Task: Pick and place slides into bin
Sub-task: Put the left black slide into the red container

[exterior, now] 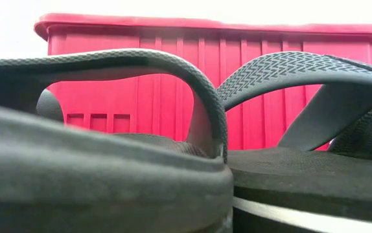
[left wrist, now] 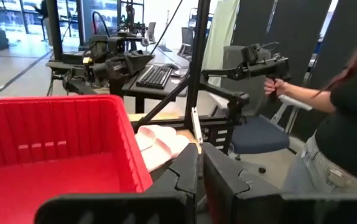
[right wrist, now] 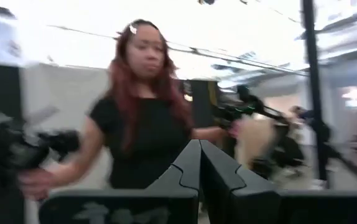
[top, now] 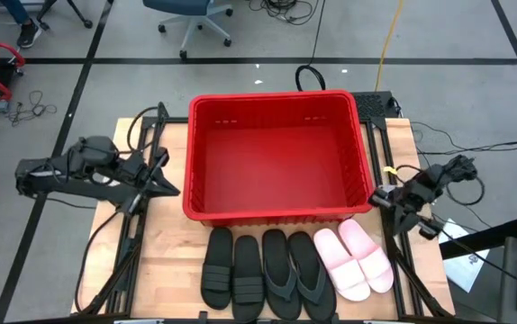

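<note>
I've got the red bin (top: pixel 276 157) sitting mid-surface (top: pixel 164 256), nothing inside it. All six slides are lined up in a row on the near side of the bin: the two black wide-strap slides (top: pixel 232 269) on the left, the two black thong flip-flops (top: pixel 293 274) in the middle, the two pale pink slides (top: pixel 358 259) on the right, angled a little and just beside the bin's corner. From the low view the flip-flop straps fill the foreground with the bin wall behind them. My left gripper (top: pixel 170 187) hangs off the bin's left side, apart from the slides, fingers (left wrist: pixel 181 177) pressed nearly together and holding nothing. My right gripper (top: pixel 377 196) sits at the bin's right side, near its corner, fingers (right wrist: pixel 185 168) closed flat against each other, empty. A person (right wrist: pixel 138 106) in a black top stands beyond the surface, holding controller handles.
</note>
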Robot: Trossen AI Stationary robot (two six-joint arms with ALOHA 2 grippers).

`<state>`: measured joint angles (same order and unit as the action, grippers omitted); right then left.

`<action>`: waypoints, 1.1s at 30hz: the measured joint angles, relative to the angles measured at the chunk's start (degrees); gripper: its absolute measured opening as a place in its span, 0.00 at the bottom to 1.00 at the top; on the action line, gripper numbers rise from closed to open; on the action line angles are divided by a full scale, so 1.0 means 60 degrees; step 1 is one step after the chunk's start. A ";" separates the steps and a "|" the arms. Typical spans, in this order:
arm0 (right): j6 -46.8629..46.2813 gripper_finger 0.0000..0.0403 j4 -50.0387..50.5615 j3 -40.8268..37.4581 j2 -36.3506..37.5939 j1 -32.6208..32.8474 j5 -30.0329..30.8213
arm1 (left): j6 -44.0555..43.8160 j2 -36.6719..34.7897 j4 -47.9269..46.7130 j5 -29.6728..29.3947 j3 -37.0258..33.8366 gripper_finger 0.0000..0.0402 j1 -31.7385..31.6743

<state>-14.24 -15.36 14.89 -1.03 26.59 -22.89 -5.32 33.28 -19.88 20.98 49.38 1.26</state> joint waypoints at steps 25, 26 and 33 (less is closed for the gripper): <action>0.3334 0.00 0.3821 0.4012 -0.1761 0.0000 0.3321 | -0.0130 0.0455 0.1357 0.0206 0.0766 0.05 0.0004; 0.3526 0.00 0.3822 0.4008 -0.1765 0.0000 0.3321 | -0.0128 0.0455 0.1354 0.0083 0.0766 0.05 0.0002; 0.4527 0.00 0.3747 0.4008 -0.1860 0.0000 0.3318 | 0.0054 0.0455 0.1349 -0.1003 0.0766 0.05 0.0000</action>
<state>12.93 7.13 38.94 -12.19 26.59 -2.98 -5.00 36.01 -11.79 14.96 53.98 1.26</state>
